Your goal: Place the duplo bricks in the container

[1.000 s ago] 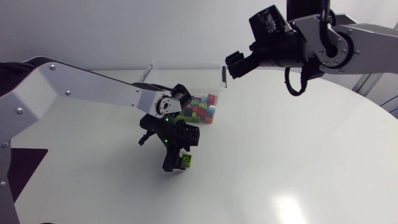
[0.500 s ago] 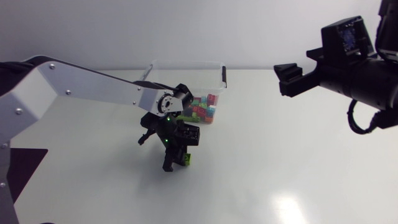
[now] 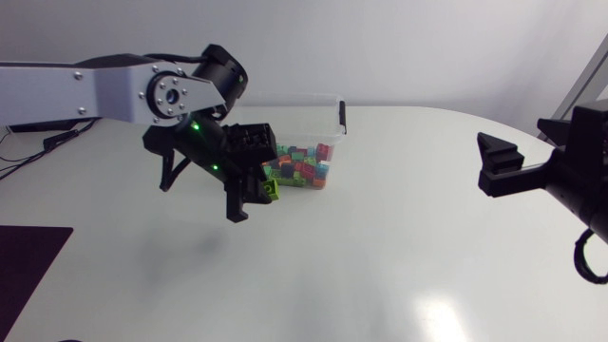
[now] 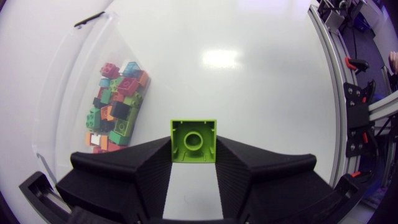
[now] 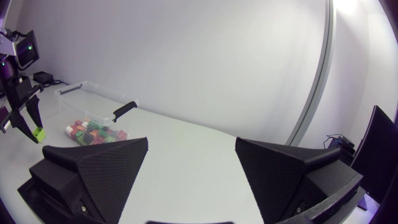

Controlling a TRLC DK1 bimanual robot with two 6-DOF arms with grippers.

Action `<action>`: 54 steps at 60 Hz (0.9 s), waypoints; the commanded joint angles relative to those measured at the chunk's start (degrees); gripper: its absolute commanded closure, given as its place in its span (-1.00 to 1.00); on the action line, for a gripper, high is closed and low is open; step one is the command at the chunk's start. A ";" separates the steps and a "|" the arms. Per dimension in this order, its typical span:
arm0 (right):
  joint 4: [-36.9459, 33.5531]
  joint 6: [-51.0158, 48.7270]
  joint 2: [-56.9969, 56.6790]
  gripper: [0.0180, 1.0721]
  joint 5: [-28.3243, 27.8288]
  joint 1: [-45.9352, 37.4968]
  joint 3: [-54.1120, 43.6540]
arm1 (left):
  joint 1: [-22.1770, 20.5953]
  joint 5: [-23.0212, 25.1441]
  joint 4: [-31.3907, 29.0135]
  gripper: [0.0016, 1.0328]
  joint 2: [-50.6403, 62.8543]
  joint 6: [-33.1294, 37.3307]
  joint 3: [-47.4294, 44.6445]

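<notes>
Clamping a green brick [image 4: 193, 140] from both sides, the left gripper [image 3: 249, 198] hangs above the table [image 3: 380, 275]. Its load is just beside the near wall of the container [image 3: 334, 103], not inside it. The hollow underside of the brick faces the wrist camera. The container is clear, with a black handle [image 3: 342, 116] on its rim, and holds a pile of mixed-colour bricks [image 3: 302, 169] gathered at one end. The right gripper [image 5: 191, 152] is well apart, over the table's right side, fingers spread wide with nothing between them
</notes>
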 commanded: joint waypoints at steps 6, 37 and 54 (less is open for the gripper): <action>0.66 0.32 -5.39 -0.93 1.62 -1.46 -5.76 | 3.40 2.01 1.68 0.54 -5.58 -7.21 -0.65; 6.63 1.11 -21.65 -0.93 1.53 -3.39 -19.12 | 11.92 3.33 21.72 0.44 -8.39 -27.42 1.81; 12.87 -0.91 -28.15 -0.93 1.53 -5.76 -28.26 | 12.19 3.42 29.19 0.44 1.54 -35.59 11.22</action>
